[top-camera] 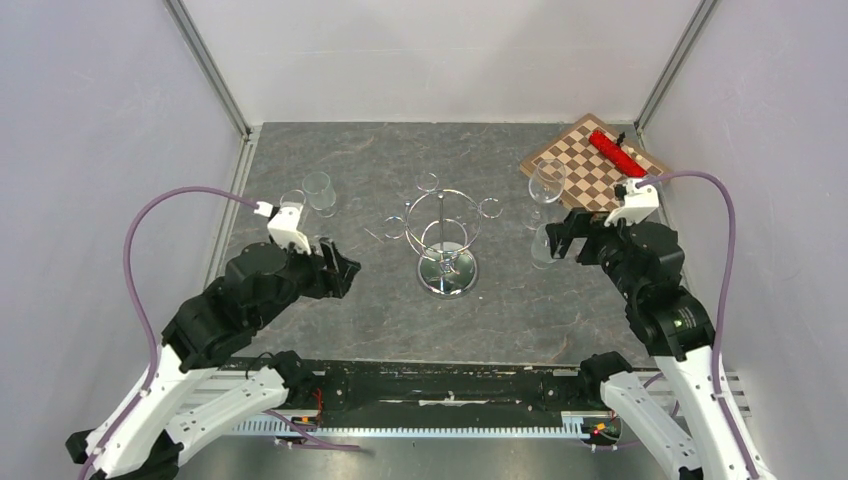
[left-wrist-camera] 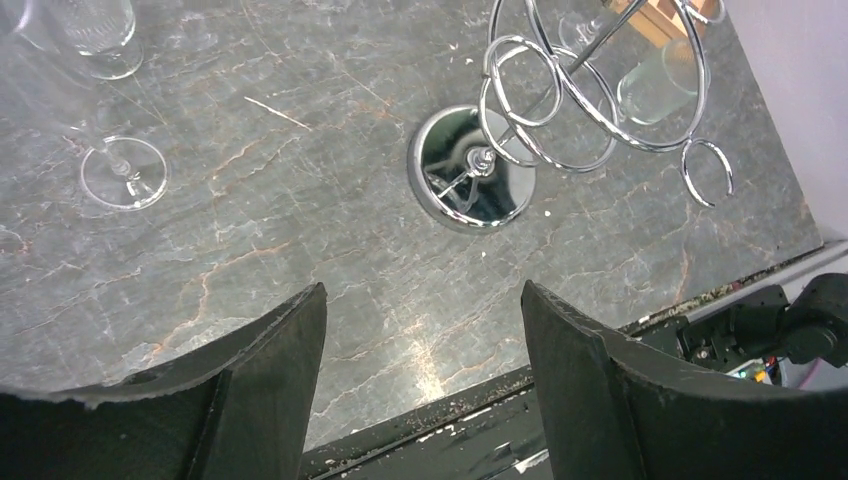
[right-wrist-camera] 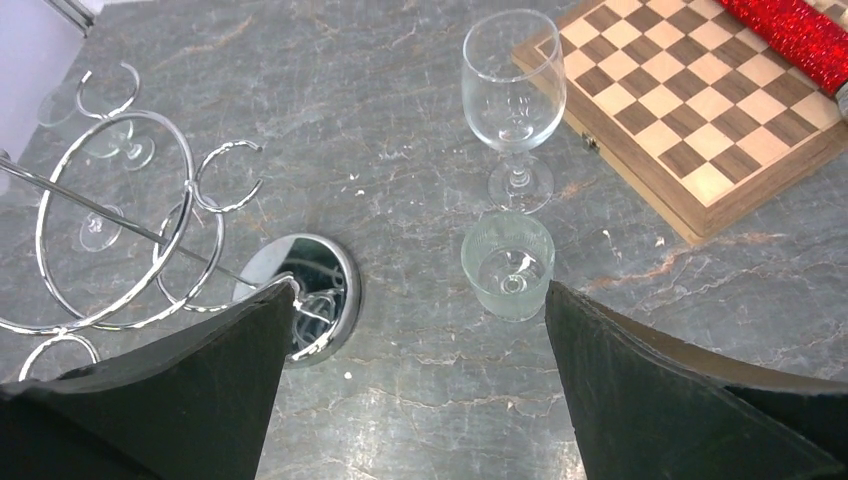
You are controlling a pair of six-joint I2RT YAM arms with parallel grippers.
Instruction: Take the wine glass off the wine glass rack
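Note:
The chrome wine glass rack (top-camera: 445,235) stands mid-table on its round mirrored base (top-camera: 447,272); no glass hangs in its loops. It also shows in the left wrist view (left-wrist-camera: 472,165) and in the right wrist view (right-wrist-camera: 110,230). One wine glass (top-camera: 547,182) stands upright right of the rack, beside the chessboard, and shows in the right wrist view (right-wrist-camera: 513,90). Another wine glass (top-camera: 293,202) stands to the left, its foot in the left wrist view (left-wrist-camera: 122,172). My left gripper (top-camera: 345,272) (left-wrist-camera: 423,300) is open and empty, left of the rack. My right gripper (top-camera: 560,235) (right-wrist-camera: 420,290) is open and empty, right of it.
A short ribbed tumbler (top-camera: 543,246) (right-wrist-camera: 508,262) stands just in front of the right wine glass, close to my right fingers. Another tumbler (top-camera: 319,190) (left-wrist-camera: 95,35) stands back left. A wooden chessboard (top-camera: 590,165) (right-wrist-camera: 700,110) with a red glittery object (top-camera: 615,152) lies back right. White walls enclose the table.

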